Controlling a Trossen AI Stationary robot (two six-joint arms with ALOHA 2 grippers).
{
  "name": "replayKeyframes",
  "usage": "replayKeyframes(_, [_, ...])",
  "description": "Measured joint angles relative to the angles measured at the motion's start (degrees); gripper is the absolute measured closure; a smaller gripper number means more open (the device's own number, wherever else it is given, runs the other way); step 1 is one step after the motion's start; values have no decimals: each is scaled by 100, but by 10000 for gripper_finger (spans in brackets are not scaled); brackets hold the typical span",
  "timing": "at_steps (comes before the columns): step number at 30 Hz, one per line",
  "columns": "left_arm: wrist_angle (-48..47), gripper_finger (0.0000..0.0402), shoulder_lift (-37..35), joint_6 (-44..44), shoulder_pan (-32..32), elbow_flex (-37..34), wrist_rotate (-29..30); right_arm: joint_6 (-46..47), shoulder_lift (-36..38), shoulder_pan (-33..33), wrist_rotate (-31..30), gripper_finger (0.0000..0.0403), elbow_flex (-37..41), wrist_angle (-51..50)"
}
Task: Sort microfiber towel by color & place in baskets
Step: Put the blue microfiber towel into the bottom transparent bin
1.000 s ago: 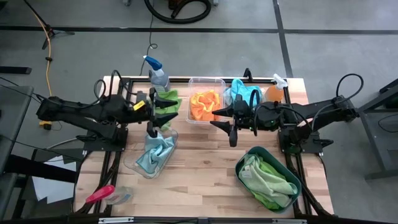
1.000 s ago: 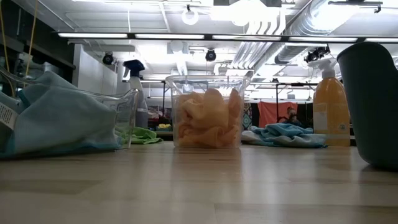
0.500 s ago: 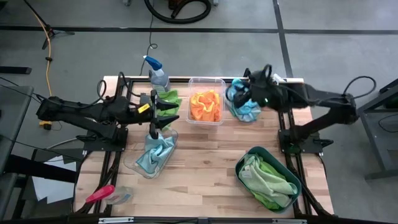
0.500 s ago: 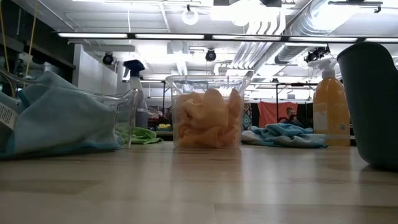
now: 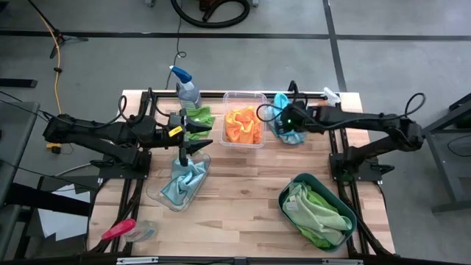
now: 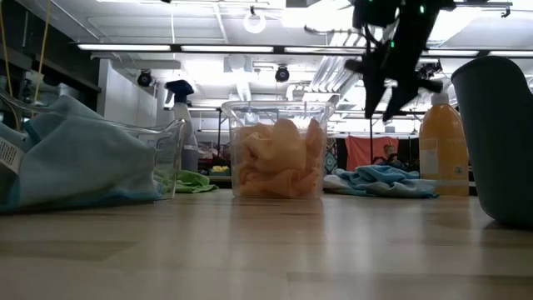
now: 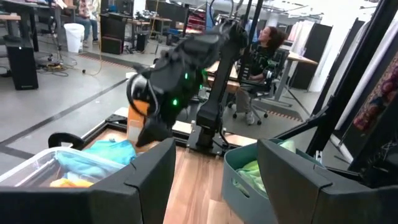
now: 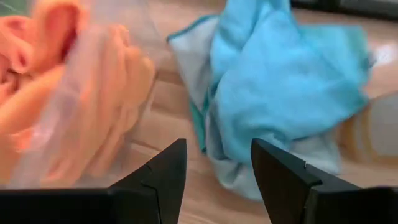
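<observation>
High view: right gripper hovers over the blue towel lying beside the clear tub of orange cloths.
Right wrist view: fingers apart, empty, towel beyond them.
Left wrist view: left gripper fingers apart, empty.

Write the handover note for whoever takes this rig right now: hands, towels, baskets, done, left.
Right hand: open, empty, above the loose blue towel at the table's far edge, beside the clear tub.
Left hand: open, empty, waiting over the shallow dish.
Done: orange towels in the clear tub; a blue towel in the shallow dish; green towels in the teal basin.
Left: the loose blue towel goes to the shallow dish; a green towel near the spray bottle goes to the teal basin.
</observation>
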State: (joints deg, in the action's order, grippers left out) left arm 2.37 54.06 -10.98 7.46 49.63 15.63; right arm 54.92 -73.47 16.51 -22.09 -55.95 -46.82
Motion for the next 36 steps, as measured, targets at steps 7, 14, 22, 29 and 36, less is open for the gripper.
replayKeyframes(7, [0,188,0,0,0,0,-2,585,-147,158,-290,226,550,334])
replayKeyframes(14, [20,188,0,-217,0,0,1,292,-840,387,-294,226,468,857])
replayKeyframes(22, [48,188,0,-240,0,2,23,-3,-1598,724,-348,226,462,1058])
replayKeyframes(29, [48,188,0,-247,0,1,100,-395,-1865,826,-162,239,460,1241])
replayKeyframes(36, [48,188,-2,-249,1,0,294,-1017,-1678,788,-121,388,460,1212])
